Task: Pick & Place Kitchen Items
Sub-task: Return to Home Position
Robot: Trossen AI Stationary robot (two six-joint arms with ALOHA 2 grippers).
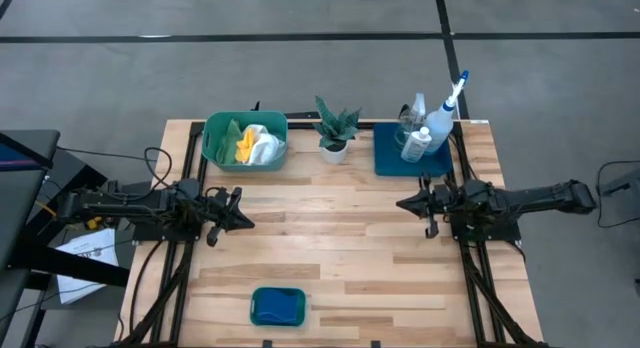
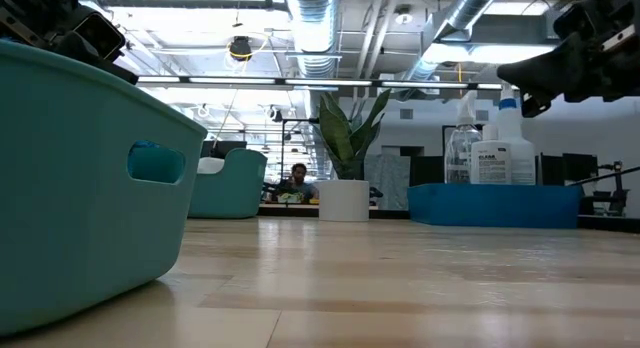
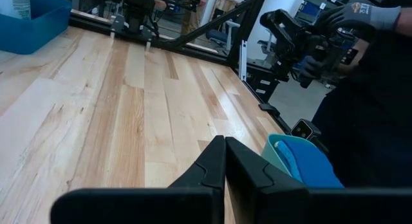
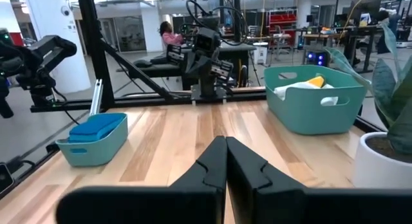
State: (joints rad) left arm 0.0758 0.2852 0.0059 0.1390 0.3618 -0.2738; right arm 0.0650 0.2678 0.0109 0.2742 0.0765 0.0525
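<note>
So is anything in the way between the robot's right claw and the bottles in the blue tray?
No, nothing visible. Only wooden tabletop lies between the shut right gripper and the dark blue plastic tray holding the white and clear plastic bottles. The small potted plant stands aside.

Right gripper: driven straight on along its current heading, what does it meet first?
The right gripper points across bare table, and nothing stands in that line. The first thing met would likely be the left gripper facing it. The alignment is unclear, so it might pass just beside.
</note>
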